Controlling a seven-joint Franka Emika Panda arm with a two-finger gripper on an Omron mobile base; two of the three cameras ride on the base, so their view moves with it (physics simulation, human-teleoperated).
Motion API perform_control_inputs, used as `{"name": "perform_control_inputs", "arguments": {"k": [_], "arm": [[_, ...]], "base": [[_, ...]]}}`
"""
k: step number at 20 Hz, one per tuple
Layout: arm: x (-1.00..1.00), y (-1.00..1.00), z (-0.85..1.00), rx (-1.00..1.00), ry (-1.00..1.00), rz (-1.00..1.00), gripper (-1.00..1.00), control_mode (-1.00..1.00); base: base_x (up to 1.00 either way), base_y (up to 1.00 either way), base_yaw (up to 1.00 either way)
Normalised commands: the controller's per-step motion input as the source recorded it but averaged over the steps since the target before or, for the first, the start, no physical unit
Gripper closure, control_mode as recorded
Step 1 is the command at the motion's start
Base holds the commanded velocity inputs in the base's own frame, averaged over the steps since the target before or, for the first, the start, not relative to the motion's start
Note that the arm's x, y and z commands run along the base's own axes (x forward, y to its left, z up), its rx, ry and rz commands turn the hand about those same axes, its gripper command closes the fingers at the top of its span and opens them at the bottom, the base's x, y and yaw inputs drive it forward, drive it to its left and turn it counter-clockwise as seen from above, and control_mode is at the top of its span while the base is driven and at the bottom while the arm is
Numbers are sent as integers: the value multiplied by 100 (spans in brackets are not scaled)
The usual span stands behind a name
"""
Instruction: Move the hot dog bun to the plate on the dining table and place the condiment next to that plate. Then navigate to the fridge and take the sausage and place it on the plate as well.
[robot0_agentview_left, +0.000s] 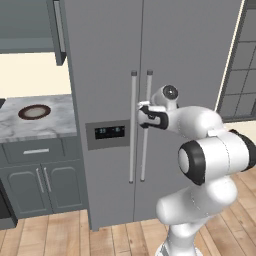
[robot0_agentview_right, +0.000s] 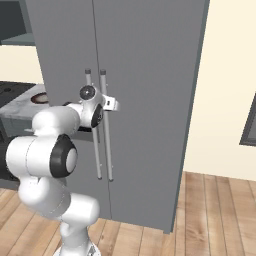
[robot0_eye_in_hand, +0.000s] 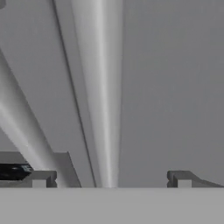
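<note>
Open gripper (robot0_eye_in_hand: 109, 179) at the fridge (robot0_agentview_left: 190, 60) handles, doors shut.

We count two vertical bar handles on the two-door fridge: the right door's handle (robot0_eye_in_hand: 103, 87) runs straight up between our jaws in the hand view, with one fingertip (robot0_eye_in_hand: 41, 178) to its left and the other to its right, while the left door's handle (robot0_eye_in_hand: 22, 127) slants away outside the left fingertip. The jaws stand fully apart and grip nothing; whether either tip touches the bar we cannot tell. There is one dispenser panel (robot0_agentview_left: 109, 132) on the left door, below and left of the jaws, and one dark-rimmed plate (robot0_agentview_left: 34, 111) on the marble counter (robot0_agentview_left: 60, 125) well off to the left. The sausage is hidden (both doors are closed), and the hand view is clear at this close range.
</note>
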Motion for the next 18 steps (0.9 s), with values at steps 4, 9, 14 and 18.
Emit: {"name": "perform_control_inputs", "arguments": {"k": [4, 9, 14, 18], "arm": [[48, 1, -17, 0, 0, 0, -100, -100], [50, 4, -19, 0, 0, 0, -100, -100], [52, 6, -20, 0, 0, 0, -100, -100], [50, 5, -20, 0, 0, 0, -100, -100]], "base": [[0, 0, 0], [0, 0, 0], [0, 0, 0], [0, 0, 0]]}}
